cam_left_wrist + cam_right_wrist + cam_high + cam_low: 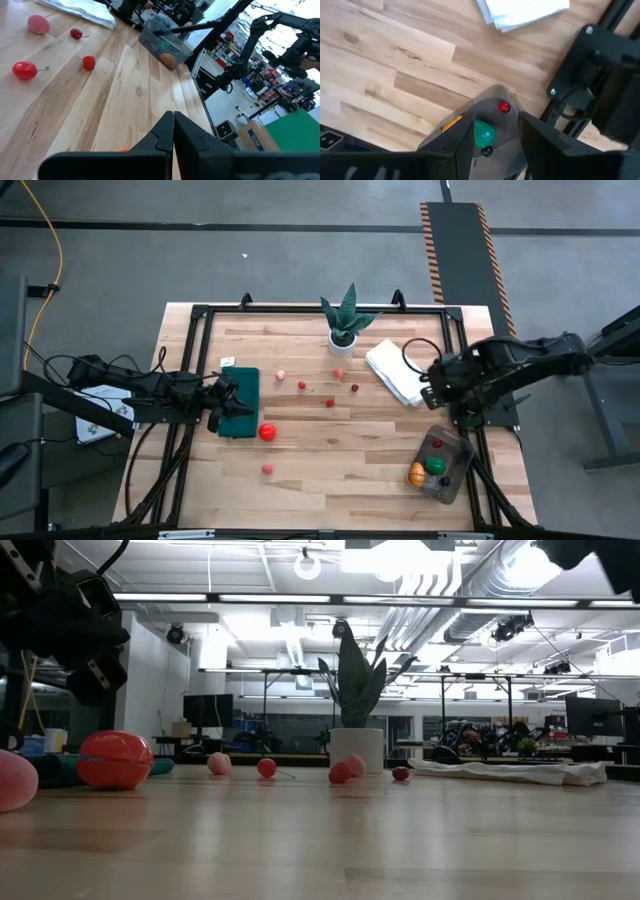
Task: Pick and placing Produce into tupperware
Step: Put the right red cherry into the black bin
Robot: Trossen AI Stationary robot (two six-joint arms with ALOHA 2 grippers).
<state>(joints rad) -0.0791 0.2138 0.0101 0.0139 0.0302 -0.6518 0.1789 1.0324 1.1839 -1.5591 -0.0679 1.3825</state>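
- My right gripper [495, 140] hangs behind the tupperware [457, 476], between it and the white cloth, fingers parted with nothing between them.
- Seen past my fingers, the tupperware holds a green piece [483, 133], a small red one [504, 106] and an orange one [452, 122]. The bin sits at the near right corner of the table [340, 470], beside the frame rail.
- My left gripper [173, 131] is clenched shut, empty, resting at the table's left side beside the dark green mat [243, 402]; waiting.
- Produce not yet collected: a large red piece [267, 432] just by the mat, a pink one [267, 468] nearer the front edge, several small red and pink ones scattered mid-table.
- Farther back: folded white cloth [397, 370], potted plant [345, 320].
- No brand, label or legible writing found.
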